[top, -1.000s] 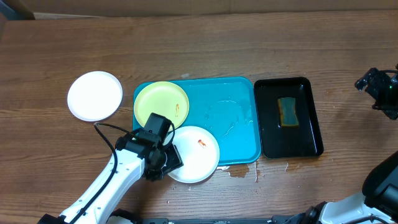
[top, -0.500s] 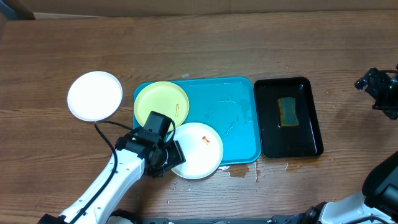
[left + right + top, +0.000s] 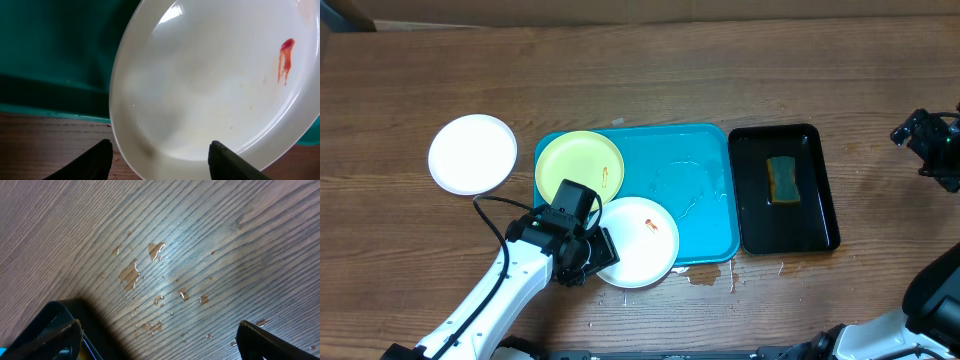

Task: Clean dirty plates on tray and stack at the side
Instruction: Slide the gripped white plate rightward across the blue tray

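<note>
Nearest the robot, the left hand (image 3: pixel 592 256) sits low at the near rim of the turquoise tray (image 3: pixel 695 220), and its fingers (image 3: pixel 97 160) are partly open. They pinch nothing. Between them, in the wrist view, is the near edge of the smeared white plate (image 3: pixel 210 85), with an orange-red streak running down its far side. From overhead that plate (image 3: pixel 638 242) straddles the tray's near rim, partly inside and partly out over the worktop (image 3: pixel 720 60). A small spill (image 3: pixel 703 274) glints on the wood just beside the tray's near edge.

Further in, the yellow-green plate (image 3: pixel 580 167) lies flat in the tray's far-left corner with a small orange mark near its right side. The left arm crosses its near edge. The rest of the tray floor is bare blue with a wet sheen.

Out to the left, apart from the tray, the second white plate (image 3: pixel 473 153) rests on the worktop, and no smear shows on it. On the right, the black tray (image 3: pixel 815 215) sits just beside the turquoise one, and a sponge (image 3: pixel 782 179) lies inside it.

Far right, the right hand (image 3: pixel 928 140) hangs at the frame's edge. In its own camera the fingers (image 3: pixel 50 330) stand well apart above wood dotted with water drops (image 3: pixel 131 275).
</note>
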`<act>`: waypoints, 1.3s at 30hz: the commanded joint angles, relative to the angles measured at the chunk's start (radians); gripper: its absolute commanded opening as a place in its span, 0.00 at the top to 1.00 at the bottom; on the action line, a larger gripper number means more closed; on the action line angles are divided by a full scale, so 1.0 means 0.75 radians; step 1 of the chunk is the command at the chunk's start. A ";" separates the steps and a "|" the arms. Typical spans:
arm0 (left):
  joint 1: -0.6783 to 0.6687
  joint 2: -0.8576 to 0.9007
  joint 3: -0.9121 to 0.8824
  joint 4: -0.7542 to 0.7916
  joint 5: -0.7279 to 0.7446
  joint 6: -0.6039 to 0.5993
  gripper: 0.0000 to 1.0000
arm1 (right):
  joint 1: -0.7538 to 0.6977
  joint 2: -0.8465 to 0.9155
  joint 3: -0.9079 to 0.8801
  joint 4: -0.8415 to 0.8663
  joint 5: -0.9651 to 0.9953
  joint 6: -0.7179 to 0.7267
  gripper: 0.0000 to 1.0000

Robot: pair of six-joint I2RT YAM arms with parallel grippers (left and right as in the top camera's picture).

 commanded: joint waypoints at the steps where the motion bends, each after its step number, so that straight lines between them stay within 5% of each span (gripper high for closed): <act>1: -0.011 0.005 -0.008 0.004 0.018 -0.040 0.37 | -0.004 -0.010 0.013 0.007 0.001 0.005 0.00; 22: -0.011 0.137 -0.008 0.178 0.096 -0.038 0.48 | -0.004 -0.010 0.013 0.006 0.001 0.005 0.00; 27: -0.011 0.136 0.009 0.308 0.176 0.055 0.47 | -0.004 -0.010 0.013 0.007 0.001 0.005 0.00; 39: -0.011 0.254 0.033 0.579 0.031 0.166 0.39 | -0.004 -0.010 0.013 0.007 0.001 0.005 0.00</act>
